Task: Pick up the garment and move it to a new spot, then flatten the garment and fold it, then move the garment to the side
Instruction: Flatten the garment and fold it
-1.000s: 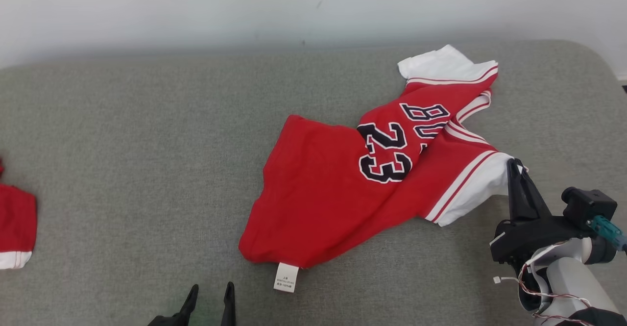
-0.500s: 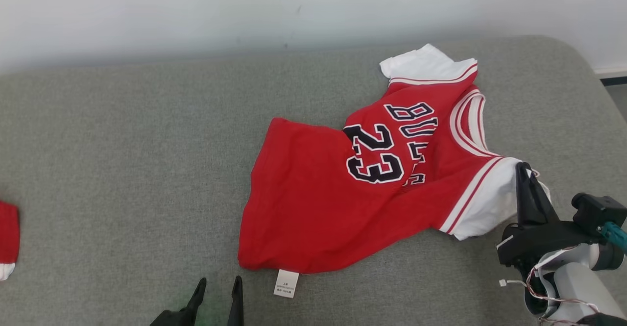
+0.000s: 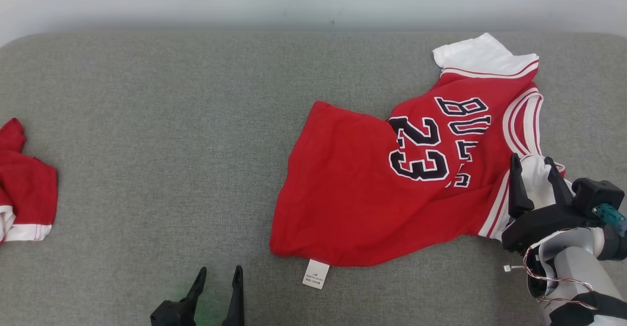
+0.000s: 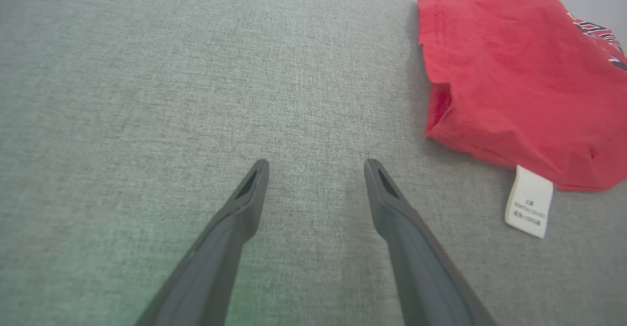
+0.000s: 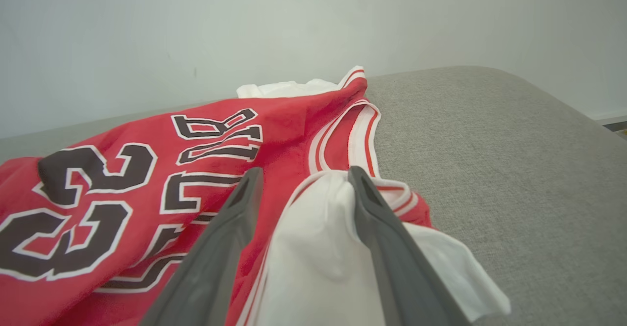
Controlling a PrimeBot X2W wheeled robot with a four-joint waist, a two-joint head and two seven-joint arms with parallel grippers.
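A grey padded surface (image 3: 147,120) runs to a pale wall. At far left lies another red garment (image 3: 27,188). The left gripper (image 3: 220,269) hovers with its jaws wide and empty, near the hem tag (image 3: 316,273). The jersey (image 3: 362,188) stretches from the hem up-right to the collar. The right gripper (image 3: 530,159) has its jaws apart around the white sleeve (image 5: 313,238), seemingly not pinching it; it is the nearer arm for flattening that end.

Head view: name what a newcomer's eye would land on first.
The red jersey with a black 23 lies rumpled right of centre on the grey cushion. The right end effector, open, straddles its white sleeve. A second red garment sits at the left edge.
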